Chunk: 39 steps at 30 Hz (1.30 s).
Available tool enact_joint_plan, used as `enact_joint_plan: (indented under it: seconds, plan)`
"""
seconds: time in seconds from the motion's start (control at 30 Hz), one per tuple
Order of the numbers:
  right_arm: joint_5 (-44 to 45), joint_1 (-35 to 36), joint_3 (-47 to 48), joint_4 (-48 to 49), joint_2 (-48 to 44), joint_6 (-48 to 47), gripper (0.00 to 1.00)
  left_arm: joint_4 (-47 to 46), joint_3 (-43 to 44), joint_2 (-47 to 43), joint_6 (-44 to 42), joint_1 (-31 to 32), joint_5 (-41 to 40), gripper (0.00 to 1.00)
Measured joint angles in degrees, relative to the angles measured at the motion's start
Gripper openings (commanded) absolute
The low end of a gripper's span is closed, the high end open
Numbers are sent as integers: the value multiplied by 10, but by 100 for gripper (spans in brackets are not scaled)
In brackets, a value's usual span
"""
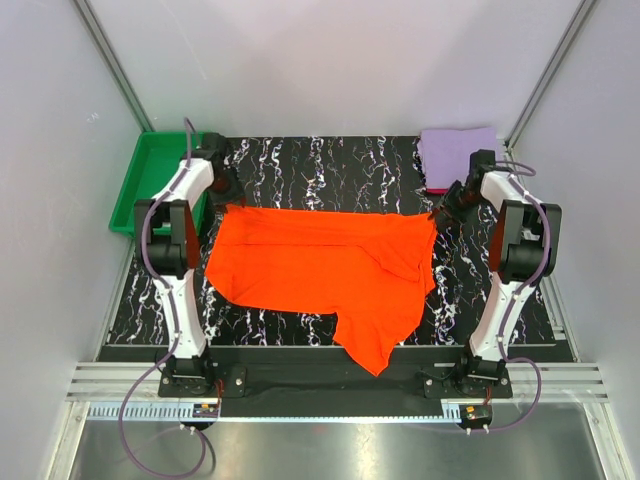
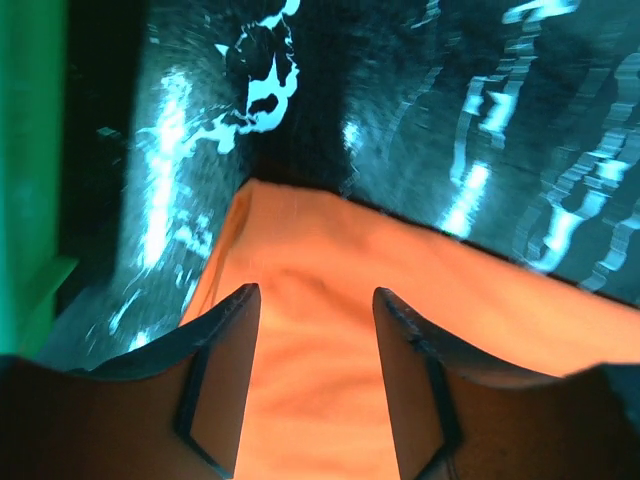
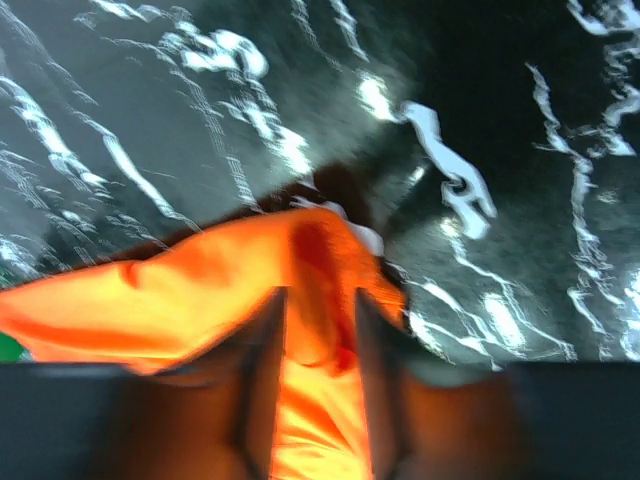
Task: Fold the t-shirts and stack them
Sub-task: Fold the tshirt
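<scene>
The orange-red t-shirt (image 1: 320, 265) lies spread and rumpled across the tabletop (image 1: 300, 170). The lavender t-shirt (image 1: 455, 150) sits folded at the far right, seemingly atop a crimson-pink t-shirt (image 1: 436, 189).

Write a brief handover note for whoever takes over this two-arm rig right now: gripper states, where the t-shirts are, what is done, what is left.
Left gripper: open, over the far left corner of the orange t-shirt.
Right gripper: at its far right corner, cloth between the fingers; open, not gripping.
Orange t-shirt: spread on the table, rumpled, one flap trailing toward the near edge.
Lavender t-shirt: folded, far right corner; a crimson edge shows beneath.
Done: lavender folded.
Left: fold the orange, stack it.
</scene>
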State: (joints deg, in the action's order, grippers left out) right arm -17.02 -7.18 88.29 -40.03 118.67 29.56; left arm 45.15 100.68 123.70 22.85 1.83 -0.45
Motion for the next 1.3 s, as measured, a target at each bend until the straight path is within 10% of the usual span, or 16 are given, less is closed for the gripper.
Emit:
enact_joint_plan:
  seconds: [0.23, 0.8, 1.3]
  plan:
    - [106, 7, -2, -83, -30, -30, 77, -3, -44, -130, 1, 7, -2, 56]
    - [33, 342, -230, -84, -325, -88, 58, -39, -391, -372, 46, 55, 21, 43]
    - [-7, 367, -339, -83, -442, -53, 56, -39, -520, -393, 131, 56, -52, 58]
